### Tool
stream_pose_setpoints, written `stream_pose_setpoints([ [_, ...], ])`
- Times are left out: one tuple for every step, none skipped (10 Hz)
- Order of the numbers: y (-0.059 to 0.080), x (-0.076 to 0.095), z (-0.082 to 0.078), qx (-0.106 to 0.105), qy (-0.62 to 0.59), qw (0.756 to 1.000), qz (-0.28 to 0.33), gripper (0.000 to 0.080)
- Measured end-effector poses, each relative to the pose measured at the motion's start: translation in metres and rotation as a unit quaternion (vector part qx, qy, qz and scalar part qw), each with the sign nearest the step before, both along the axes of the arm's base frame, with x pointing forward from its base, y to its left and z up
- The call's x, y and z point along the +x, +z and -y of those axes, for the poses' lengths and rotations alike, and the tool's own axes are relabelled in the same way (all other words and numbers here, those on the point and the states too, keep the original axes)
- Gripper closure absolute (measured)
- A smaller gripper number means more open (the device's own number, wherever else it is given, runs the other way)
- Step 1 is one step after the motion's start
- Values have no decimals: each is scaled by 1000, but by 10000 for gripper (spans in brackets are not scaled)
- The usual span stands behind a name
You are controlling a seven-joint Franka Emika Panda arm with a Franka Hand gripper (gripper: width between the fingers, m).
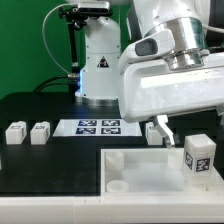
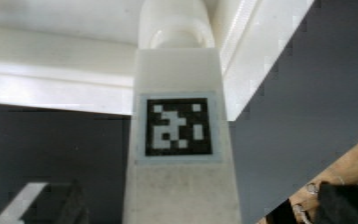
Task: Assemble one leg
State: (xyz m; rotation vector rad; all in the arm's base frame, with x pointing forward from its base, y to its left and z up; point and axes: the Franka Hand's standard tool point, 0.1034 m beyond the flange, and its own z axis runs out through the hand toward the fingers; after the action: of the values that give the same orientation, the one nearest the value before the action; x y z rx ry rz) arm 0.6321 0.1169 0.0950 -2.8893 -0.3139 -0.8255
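Observation:
A white leg (image 2: 179, 120) with a black-and-white tag fills the middle of the wrist view and lies between my fingers. In the exterior view this leg (image 1: 153, 131) stands upright on the right side of the large white panel (image 1: 140, 165). My gripper (image 1: 158, 130) is down around it and open. In the wrist view the gripper (image 2: 185, 208) shows a gap between each finger and the leg. Two more legs (image 1: 15, 132) (image 1: 40, 131) sit on the black table at the exterior view's left.
The marker board (image 1: 98, 126) lies on the table behind the panel, in front of the arm's white base (image 1: 98, 70). The panel has a round corner socket (image 1: 117, 158) near its left end. A green wall stands behind.

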Motion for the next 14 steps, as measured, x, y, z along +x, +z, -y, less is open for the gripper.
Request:
stream_pose_setpoints([
  [0,-1,-1,2,-1,1000,-8,150],
  [3,0,-2,4,-1,1000,-25,150],
  [6,4,0,5,-1,1000,-28,150],
  [8,8,2,6,-2,999,-34,150],
  [7,10,3,6,3,998,-62,150],
  [6,15,5,8,2,997,-74,150],
  [-1,9,1,14,6,989,-147,150],
  [2,12,-2,18,10,980,-196,150],
  [0,13,-5,20,17,972,-235,150],
  [-2,7,-7,22,24,956,-292,150],
  [-3,6,-9,23,33,942,-334,150],
  [-5,11,-8,24,38,939,-340,150],
  [-6,16,-1,23,35,947,-320,150],
  [-10,16,4,22,31,951,-307,150],
])
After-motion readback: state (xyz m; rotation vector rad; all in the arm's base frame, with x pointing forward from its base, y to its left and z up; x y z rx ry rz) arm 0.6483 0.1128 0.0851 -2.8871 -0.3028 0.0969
